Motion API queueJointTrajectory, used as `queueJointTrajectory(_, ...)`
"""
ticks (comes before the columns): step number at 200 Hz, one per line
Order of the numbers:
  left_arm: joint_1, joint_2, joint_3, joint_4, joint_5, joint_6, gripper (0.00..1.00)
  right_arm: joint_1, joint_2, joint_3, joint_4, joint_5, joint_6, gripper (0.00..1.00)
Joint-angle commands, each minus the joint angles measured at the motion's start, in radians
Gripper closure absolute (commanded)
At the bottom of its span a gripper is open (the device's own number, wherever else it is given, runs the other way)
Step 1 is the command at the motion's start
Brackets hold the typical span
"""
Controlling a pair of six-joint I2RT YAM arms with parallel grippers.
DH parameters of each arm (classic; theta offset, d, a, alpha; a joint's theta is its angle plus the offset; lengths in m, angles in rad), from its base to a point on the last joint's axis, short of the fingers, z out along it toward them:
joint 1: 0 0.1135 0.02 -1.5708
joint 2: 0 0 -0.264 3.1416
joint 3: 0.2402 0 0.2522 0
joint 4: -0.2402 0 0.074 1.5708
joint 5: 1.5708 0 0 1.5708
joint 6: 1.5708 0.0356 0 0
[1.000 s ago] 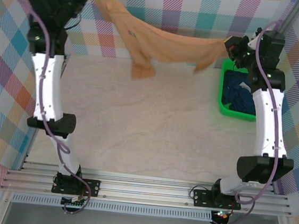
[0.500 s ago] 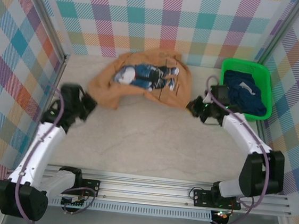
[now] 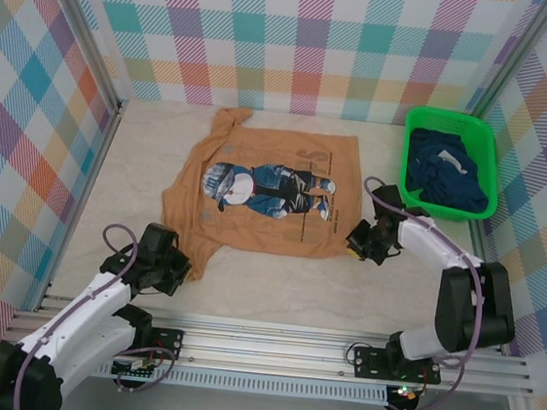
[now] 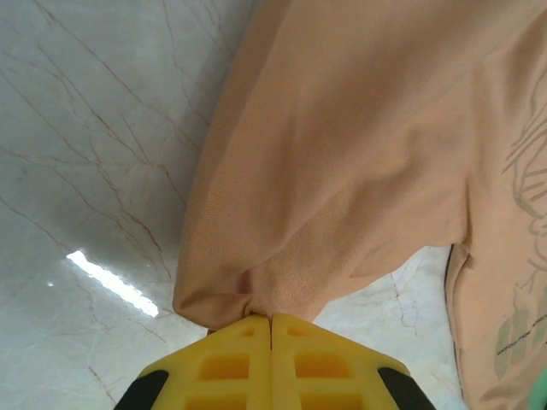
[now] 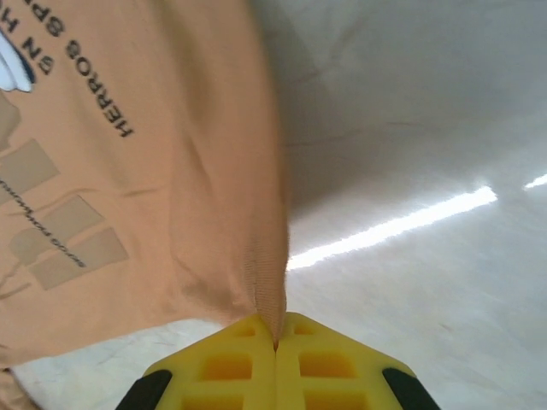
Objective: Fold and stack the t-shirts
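T-shirt (image 3: 252, 224) now flat — marble tabletop (image 3: 275, 284), plaid walls (image 3: 311, 33)

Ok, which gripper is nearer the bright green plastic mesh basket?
Right. The right gripper is just near-left of the green basket; the left gripper is far across the tan-orange cloth t-shirt.

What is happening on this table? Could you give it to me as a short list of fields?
Setting: two robot arms at a pale table
Main item: tan-orange t-shirt, spread flat, cartoon print facing up
Left claw: shut on the shirt's near-left corner
Right claw: shut on the shirt's near-right edge
Green basket: far right, apart from the spread shirt
In basket: crumpled navy shirts
Folding: no fold made yet
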Motion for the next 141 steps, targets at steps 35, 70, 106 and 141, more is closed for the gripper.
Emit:
queueJointTrajectory(35, -0.145, 0.225, 0.161, -0.029, 0.033, 0.031, 1.00, -0.022, -0.164, -0.101, -0.210, 0.278, 0.019, 1.00)
queueJointTrajectory(70, -0.171, 0.206, 0.181, -0.062, 0.012, 0.034, 0.83, -0.048, -0.126, -0.113, -0.177, 0.240, 0.016, 0.95)
queueJointTrajectory(106, -0.154, 0.094, 0.477, -0.335, -0.196, 0.153, 0.28, -0.036, -0.227, -0.004, -0.248, 0.325, 0.005, 0.59)
queueJointTrajectory(141, 0.083, 0.458, 0.738, -0.197, -0.082, 0.389, 0.40, 0.013, -0.291, 0.055, -0.071, 0.203, -0.118, 0.58)
